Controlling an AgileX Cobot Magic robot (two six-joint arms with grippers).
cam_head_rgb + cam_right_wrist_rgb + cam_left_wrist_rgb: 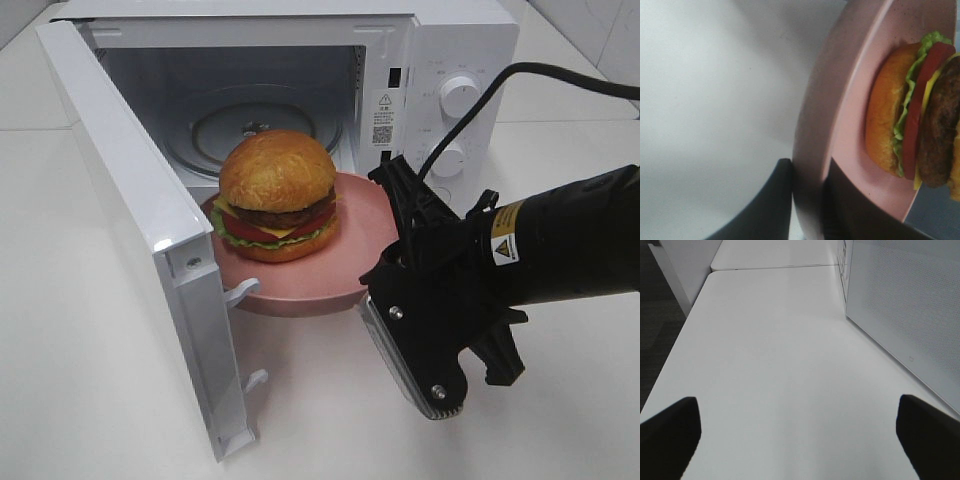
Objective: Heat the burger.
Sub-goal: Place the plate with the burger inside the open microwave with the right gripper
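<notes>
The burger (278,195), a golden bun over lettuce, tomato and patty, sits on a round pink plate (352,250). The plate hangs in the air at the mouth of the open microwave (440,60), not yet inside the opening. My right gripper (388,262) is shut on the plate's right rim. The right wrist view shows the same hold: the burger (915,115) on the plate (812,130), with the right gripper (807,175) pinching its edge between dark fingers (775,200). My left gripper (800,440) is open over bare table, holding nothing. It is out of the exterior view.
The microwave door (140,220) swings wide open to the left, its latch hooks close to the plate's left edge. A glass turntable (250,125) lies inside the cavity. The door's mesh panel (910,305) stands to one side of the left gripper on the white table (780,365).
</notes>
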